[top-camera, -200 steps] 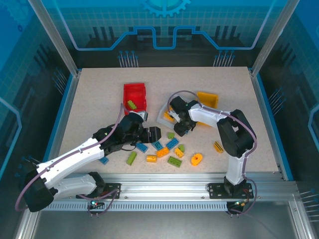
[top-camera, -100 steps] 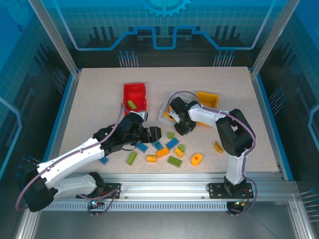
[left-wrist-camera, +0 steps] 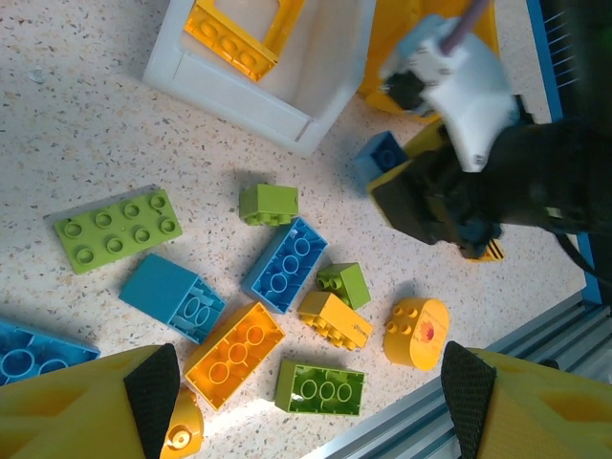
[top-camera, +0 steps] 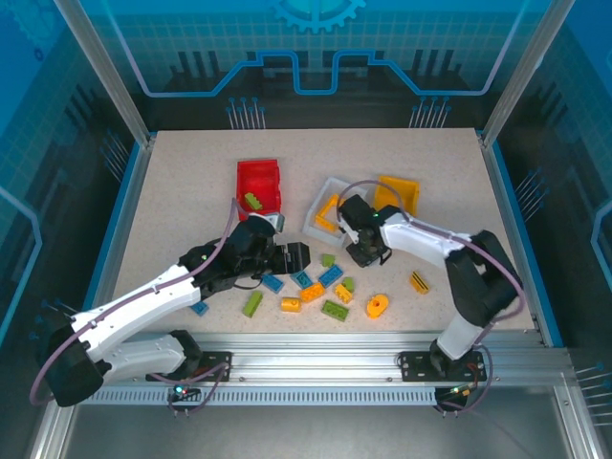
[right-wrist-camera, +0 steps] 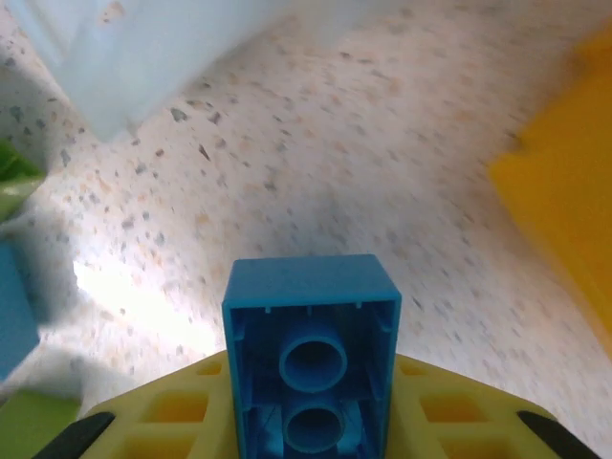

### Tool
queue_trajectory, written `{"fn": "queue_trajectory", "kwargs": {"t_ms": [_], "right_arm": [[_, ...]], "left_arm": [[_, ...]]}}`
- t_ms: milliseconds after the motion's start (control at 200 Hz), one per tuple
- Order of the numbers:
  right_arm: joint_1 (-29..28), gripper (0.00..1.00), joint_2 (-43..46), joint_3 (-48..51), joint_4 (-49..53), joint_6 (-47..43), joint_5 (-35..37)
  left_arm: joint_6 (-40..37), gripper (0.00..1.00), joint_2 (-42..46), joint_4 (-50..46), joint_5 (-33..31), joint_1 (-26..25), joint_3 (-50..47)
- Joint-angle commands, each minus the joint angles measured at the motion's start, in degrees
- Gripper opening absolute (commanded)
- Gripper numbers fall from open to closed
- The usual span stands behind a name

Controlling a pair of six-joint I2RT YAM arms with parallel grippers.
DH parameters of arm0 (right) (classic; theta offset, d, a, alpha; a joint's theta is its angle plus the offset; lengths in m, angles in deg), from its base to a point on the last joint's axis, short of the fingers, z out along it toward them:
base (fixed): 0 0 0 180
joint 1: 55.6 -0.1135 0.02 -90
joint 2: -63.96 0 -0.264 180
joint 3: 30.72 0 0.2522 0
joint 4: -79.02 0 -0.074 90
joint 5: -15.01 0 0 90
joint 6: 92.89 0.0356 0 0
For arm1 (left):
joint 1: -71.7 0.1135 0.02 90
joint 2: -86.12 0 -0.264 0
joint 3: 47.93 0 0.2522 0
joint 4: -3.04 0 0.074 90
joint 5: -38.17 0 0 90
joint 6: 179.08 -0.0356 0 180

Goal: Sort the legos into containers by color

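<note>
The speckled table (top-camera: 182, 182) carries everything. The right arm (top-camera: 421, 239) rises from its base at the near edge, bends at a raised elbow and runs its white forearm leftward with the wrist turned down. The right pincer (top-camera: 367, 252) hangs over the tabletop, pinching a small blue brick (right-wrist-camera: 311, 325) between its yellow fingers, the brick's hollow underside toward the wrist camera. The left arm (top-camera: 143, 306) stretches low and diagonally from the near left, and the left pincer (left-wrist-camera: 311, 382) stands spread wide above the loose pile, gripping nothing. Just beyond the right pincer and slightly to its left sits the white bin (left-wrist-camera: 251, 98) with the hollow orange frame (left-wrist-camera: 225, 38) inside. Beyond it to the right, close by, is the yellow bin (top-camera: 402, 186). The red bin (top-camera: 258, 174), holding one green brick (top-camera: 252, 200), lies beyond the left pincer. Between the two pincers and nearer than both lie the loose legos, among them a flat green plate (left-wrist-camera: 117, 229), a long blue brick (left-wrist-camera: 287, 265), an orange brick (left-wrist-camera: 234, 354), a yellow brick (left-wrist-camera: 335, 320) and a round orange piece (left-wrist-camera: 416, 332). The right pincer's dark body covers part of a yellow-and-black striped piece (top-camera: 419, 282) in the left wrist view.
</note>
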Motion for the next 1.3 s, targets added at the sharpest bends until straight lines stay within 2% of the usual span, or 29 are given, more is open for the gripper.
{"fn": "queue_trajectory", "kwargs": {"t_ms": [0, 70, 145, 300, 460, 580, 690, 735, 915, 1025, 1125, 1296], "right_arm": [[1.5, 0.27, 6.4, 1.4, 2.1, 5.5, 2.2], [5.2, 0.27, 9.2, 1.1, 2.1, 7.6, 2.2], [11.5, 0.28, 10.4, -0.5, 0.5, 9.8, -1.4], [22.1, 0.27, 3.0, -8.6, -2.2, 14.3, -10.8], [25.7, 0.26, -9.1, -19.8, -1.1, 18.0, -15.2], [26.8, 0.33, -15.0, -25.5, 1.0, 19.9, -16.6], [26.9, 0.49, -15.3, -25.9, 0.6, 20.6, -16.3], [26.8, 0.53, -14.3, -25.3, 0.1, 20.6, -16.3], [25.8, 0.58, -7.2, -21.7, -1.8, 18.9, -15.8], [24.2, 0.59, -0.3, -18.6, -2.5, 17.5, -15.1], [19.7, 0.6, 8.0, -13.4, -4.4, 16.8, -14.1], [6.0, 0.64, 22.3, 0.2, -11.8, 19.1, -16.1]], "left_arm": [[0.5, 0.77, -1.2, 2.6, 1.6, -0.3, 0.2], [0.5, 0.77, -2.0, 3.6, 1.9, -0.3, 0.8], [0.3, 0.77, -3.0, 4.7, 2.1, -0.4, 1.4], [-0.4, 0.77, -5.6, 6.1, 2.3, -0.4, 3.5], [-1.8, 0.78, -6.7, 4.8, 0.5, -0.6, 5.4], [-2.1, 0.78, -6.6, 0.1, -3.5, -0.7, 6.3], [-2.0, 0.78, -5.9, -4.7, -7.2, -0.5, 6.4], [-1.4, 0.79, -5.6, -7.0, -8.9, -0.4, 6.4], [2.4, 0.79, -3.2, -15.2, -11.7, 0.8, 4.3], [4.5, 0.78, -1.8, -23.9, -13.6, 1.0, 3.0], [6.0, 0.78, -0.6, -29.0, -13.1, 1.0, -0.3], [7.3, 0.82, -0.2, -29.4, -10.7, 0.9, -6.4]]}}
